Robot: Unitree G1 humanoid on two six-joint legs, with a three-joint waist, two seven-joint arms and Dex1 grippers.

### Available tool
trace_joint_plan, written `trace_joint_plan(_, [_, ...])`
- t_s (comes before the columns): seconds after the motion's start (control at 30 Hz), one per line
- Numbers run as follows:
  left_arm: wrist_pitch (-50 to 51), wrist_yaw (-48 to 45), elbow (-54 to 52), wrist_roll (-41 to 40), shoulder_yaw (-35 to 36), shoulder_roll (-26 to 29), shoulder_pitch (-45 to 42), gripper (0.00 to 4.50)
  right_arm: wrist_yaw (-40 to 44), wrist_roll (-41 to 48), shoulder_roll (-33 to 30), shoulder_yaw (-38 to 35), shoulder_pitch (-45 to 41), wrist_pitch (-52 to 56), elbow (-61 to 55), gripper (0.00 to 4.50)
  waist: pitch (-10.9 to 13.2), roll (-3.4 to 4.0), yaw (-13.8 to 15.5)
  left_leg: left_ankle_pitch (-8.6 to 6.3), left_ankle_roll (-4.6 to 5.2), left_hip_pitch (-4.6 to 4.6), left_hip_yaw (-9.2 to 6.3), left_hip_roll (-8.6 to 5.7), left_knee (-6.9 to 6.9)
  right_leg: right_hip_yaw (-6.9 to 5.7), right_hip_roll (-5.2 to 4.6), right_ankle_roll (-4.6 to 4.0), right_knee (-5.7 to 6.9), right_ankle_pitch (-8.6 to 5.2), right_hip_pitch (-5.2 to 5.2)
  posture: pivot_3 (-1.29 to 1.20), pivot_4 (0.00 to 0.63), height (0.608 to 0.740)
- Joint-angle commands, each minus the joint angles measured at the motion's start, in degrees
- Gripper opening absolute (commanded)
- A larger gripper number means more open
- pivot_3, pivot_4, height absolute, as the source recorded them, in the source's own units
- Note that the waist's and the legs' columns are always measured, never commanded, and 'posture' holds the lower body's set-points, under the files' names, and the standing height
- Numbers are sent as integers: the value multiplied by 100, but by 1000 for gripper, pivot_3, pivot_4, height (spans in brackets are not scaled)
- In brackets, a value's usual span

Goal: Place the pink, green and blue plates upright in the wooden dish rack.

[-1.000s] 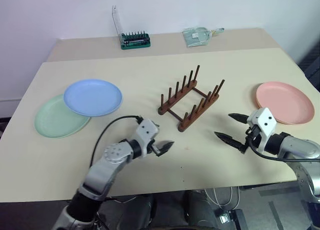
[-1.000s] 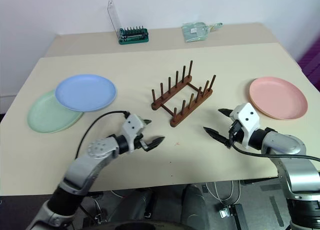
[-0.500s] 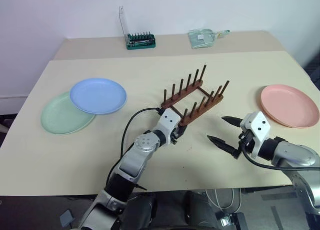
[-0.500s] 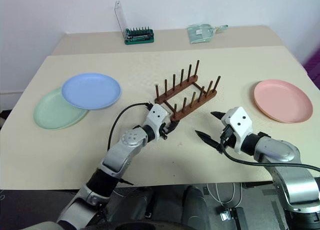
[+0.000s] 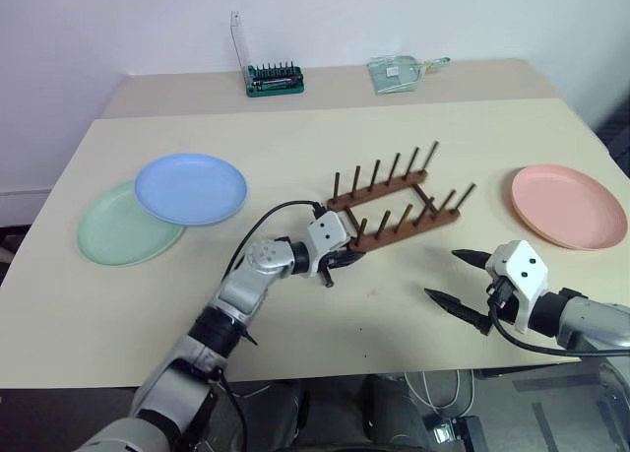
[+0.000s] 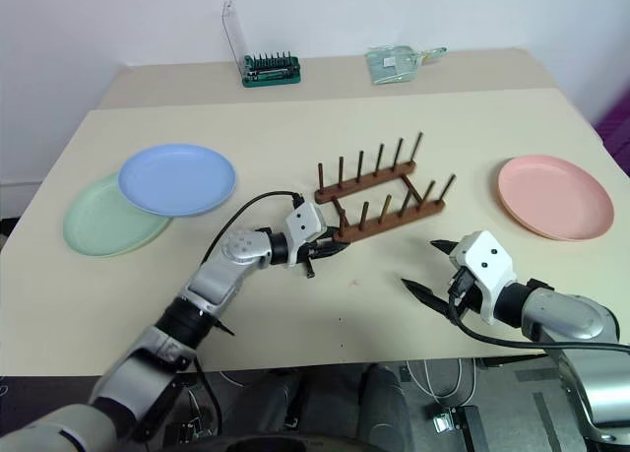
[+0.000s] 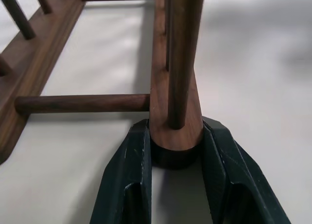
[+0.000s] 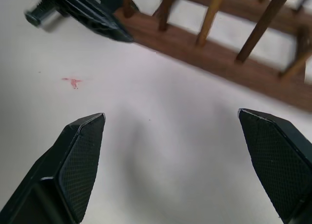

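The wooden dish rack (image 5: 394, 201) stands mid-table with its rails running nearly across it. My left gripper (image 5: 340, 258) is shut on the left end of the rack's near rail; in the left wrist view both fingers (image 7: 131, 170) clamp the rail's rounded end below the first peg. The blue plate (image 5: 190, 188) lies at the left, overlapping the green plate (image 5: 113, 237). The pink plate (image 5: 568, 204) lies flat at the right. My right gripper (image 5: 443, 275) hovers open and empty near the front edge, just in front of the rack's right half.
A green screwdriver-bit holder (image 5: 274, 78) with a clear lid and a clear plastic bag (image 5: 399, 73) sit on the far strip of the table. A small red mark (image 8: 73, 81) is on the tabletop in front of the rack.
My left gripper reached the rack, shut on its near rail end and swung the rack from a diagonal to lie more across the table. My right gripper drew back toward the front edge.
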Motion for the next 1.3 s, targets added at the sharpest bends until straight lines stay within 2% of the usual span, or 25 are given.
trace_joint_plan(0.03, [-489, -790, 657, -121, 114, 70, -371, 771, -174, -34, 168, -119, 180, -143, -321, 4500, 0, 0, -4, -1, 2, 1, 0, 0, 0, 0, 0, 0, 0, 0, 0, 0, 150, 738])
trace_joint_plan(0.13, [-786, -1028, 1165, -8, 128, 71, -563, 771, -283, -54, 274, -120, 326, -165, -438, 4500, 0, 0, -5, -2, 4, 1, 0, -1, 0, 1, -1, 0, 0, 0, -1, 0, 150, 738])
trace_joint_plan(0.2, [-969, -1099, 1433, 87, 118, 70, -636, 1818, -381, -94, 335, -117, 390, -165, -503, 4500, 0, 0, -5, -3, 5, 1, 0, -1, -1, 1, -1, 0, 0, 0, -1, 0, 150, 738])
trace_joint_plan(0.27, [-1017, -1064, 1579, 187, 125, 66, -669, 2642, -441, -118, 369, -121, 426, -151, -530, 4500, 1, -2, -1, -3, 5, 2, 0, -1, 0, 1, -1, 0, -1, 0, 1, 0, 150, 738])
trace_joint_plan(0.37, [-777, -935, 1379, 326, 165, 238, -568, 4059, -594, -126, 383, -100, 334, -6, -477, 4500, 2, -4, -6, -3, 6, 5, -1, -1, 0, 1, -1, 1, -1, 0, 5, 0, 150, 738])
trace_joint_plan(0.4, [-640, -929, 1167, 340, 187, 355, -462, 4492, -640, -141, 362, -80, 303, 79, -441, 3950, 2, -4, -23, -8, 16, 6, -1, 0, 0, 1, -1, 1, 1, 0, 6, 0, 150, 738])
trace_joint_plan(0.43, [-535, -927, 1002, 339, 196, 435, -383, 4500, -669, -150, 344, -67, 286, 138, -419, 3671, 2, -4, -48, -18, 33, 7, -1, 1, 0, 2, 2, 0, 2, 0, 4, 0, 150, 738])
trace_joint_plan(0.5, [38, -982, 259, 55, 326, 608, -71, 4334, -752, -305, 264, -14, 248, 236, -243, 2677, 0, -2, -122, -18, 33, 10, -3, 4, -4, 3, 4, 0, 5, 0, 3, 0, 150, 738])
trace_joint_plan(0.6, [964, -1114, -1106, -345, 355, 822, 452, 3232, -850, -609, 155, 80, 125, 216, 112, 1222, -1, 1, -178, -9, 17, 10, -1, 4, -5, 7, 5, -1, 8, 0, -4, 0, 150, 738])
trace_joint_plan(0.67, [1348, -942, -1678, -284, 173, 795, 622, 2202, -916, -796, 95, 187, -80, 184, 314, 184, 0, -1, -144, -4, 7, 7, -1, 1, -4, 9, 3, -1, 8, 0, -4, 0, 150, 738])
trace_joint_plan(0.7, [1539, -756, -1844, -203, 87, 699, 649, 1679, -991, -929, 66, 278, -255, 200, 453, 0, 0, -1, -132, -4, 7, 5, -1, 0, -4, 9, 3, -2, 7, 0, -5, 0, 150, 738])
trace_joint_plan(0.97, [1496, 226, -1755, 655, -407, 327, 689, 1679, -1009, -1460, 93, 1124, -1404, 135, 1301, 0, 1, -3, -131, -4, 5, 8, -3, -3, -2, 8, 0, -1, 3, 0, 4, 0, 150, 738])
trace_joint_plan(1.03, [1489, 404, -1736, 721, -411, 258, 717, 1679, -1084, -1618, 200, 1347, -1774, 44, 1659, 0, 0, -2, -146, -3, 5, 12, 0, -4, 1, 9, -1, 0, 3, 1, 9, 0, 150, 738])
trace_joint_plan(1.17, [1372, 1483, -1045, 1123, -230, -118, 525, 1679, -1141, -1963, 395, 1761, -2430, -324, 2353, 0, -2, -7, -119, -1, 3, 20, -4, -3, 1, 8, 0, -1, 3, 1, 19, 0, 150, 738])
trace_joint_plan(1.3, [1184, 1763, -812, 1192, -204, -167, 487, 1679, -1164, -2122, 494, 1880, -2795, -601, 2753, 0, -6, -10, -143, 1, -1, 23, -8, -4, 4, 6, 1, -1, 5, 2, 21, 0, 150, 738])
